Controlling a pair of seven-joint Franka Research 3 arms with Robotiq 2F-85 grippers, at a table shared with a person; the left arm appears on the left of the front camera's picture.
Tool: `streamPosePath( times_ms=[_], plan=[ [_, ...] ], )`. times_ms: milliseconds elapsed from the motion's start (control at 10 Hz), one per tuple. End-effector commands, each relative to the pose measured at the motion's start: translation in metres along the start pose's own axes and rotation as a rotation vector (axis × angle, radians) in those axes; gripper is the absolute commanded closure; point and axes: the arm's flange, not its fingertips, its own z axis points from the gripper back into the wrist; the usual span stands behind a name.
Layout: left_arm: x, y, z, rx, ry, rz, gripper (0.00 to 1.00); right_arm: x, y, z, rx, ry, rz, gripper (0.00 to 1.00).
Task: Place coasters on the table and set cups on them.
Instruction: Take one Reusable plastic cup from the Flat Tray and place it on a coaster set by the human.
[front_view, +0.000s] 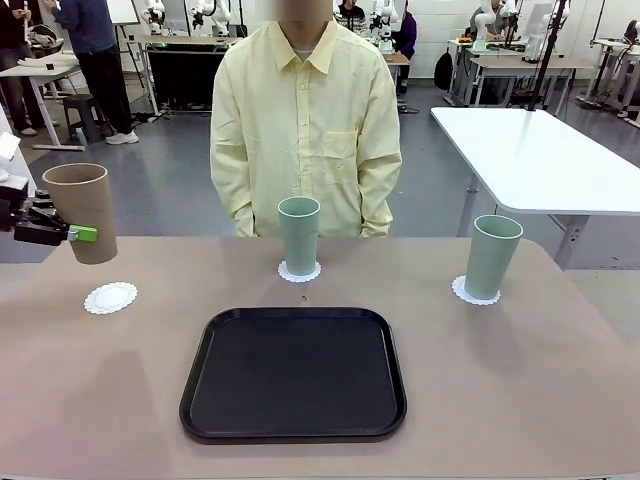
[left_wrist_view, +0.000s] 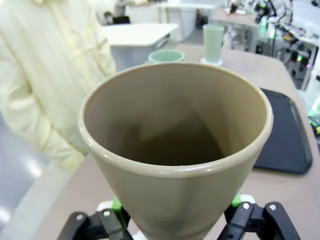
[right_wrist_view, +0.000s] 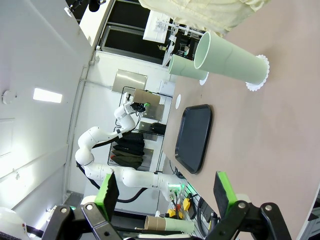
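Observation:
At the left, my left gripper (front_view: 76, 235) is shut on the tan-brown cup (front_view: 82, 212) near its base and holds it slightly tilted above the table (front_view: 520, 380). An empty white coaster (front_view: 110, 297) lies just in front of and below it. One mint cup (front_view: 298, 235) stands on a coaster (front_view: 299, 271) at the far middle, another mint cup (front_view: 491, 257) on a coaster (front_view: 475, 292) at the right. In the left wrist view the tan cup (left_wrist_view: 175, 150) sits between the green pads of my left gripper (left_wrist_view: 175, 220). My right gripper (right_wrist_view: 167, 195) is open with nothing in it, off to the side of the nearer mint cup (right_wrist_view: 230, 62).
A black tray (front_view: 293, 372) lies empty in the near middle of the table. A person in a pale yellow shirt (front_view: 305, 120) stands at the far edge behind the middle cup, hands out of sight. A white table (front_view: 540, 155) stands behind at the right.

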Motion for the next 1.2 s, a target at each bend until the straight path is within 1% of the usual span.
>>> streamPosePath(
  times_ms=[0, 200, 300, 400, 900, 1100],
  plan=[
    [-0.004, -0.008, 0.014, 0.024, 0.006, -0.021, 0.16, 0.000, 0.000, 0.000, -0.005, -0.003, -0.005, 0.00],
    [-0.011, -0.009, 0.019, 0.042, -0.016, -0.012, 0.16, 0.000, 0.000, 0.000, -0.005, -0.003, -0.005, 0.00],
    [-0.009, -0.013, 0.013, 0.029, -0.040, -0.017, 0.16, 0.000, 0.000, 0.000, -0.005, -0.003, -0.005, 0.00],
    [-0.008, -0.001, 0.016, 0.033, -0.002, 0.008, 0.16, 0.000, 0.000, 0.000, -0.005, -0.003, -0.005, 0.00],
    [-0.011, -0.003, 0.016, 0.030, -0.007, 0.010, 0.16, 0.000, 0.000, 0.000, -0.005, -0.003, -0.005, 0.00],
    [-0.022, 0.021, 0.003, -0.013, -0.058, 0.027, 0.16, 0.000, 0.000, 0.000, -0.005, -0.003, -0.005, 0.00]
  ],
)
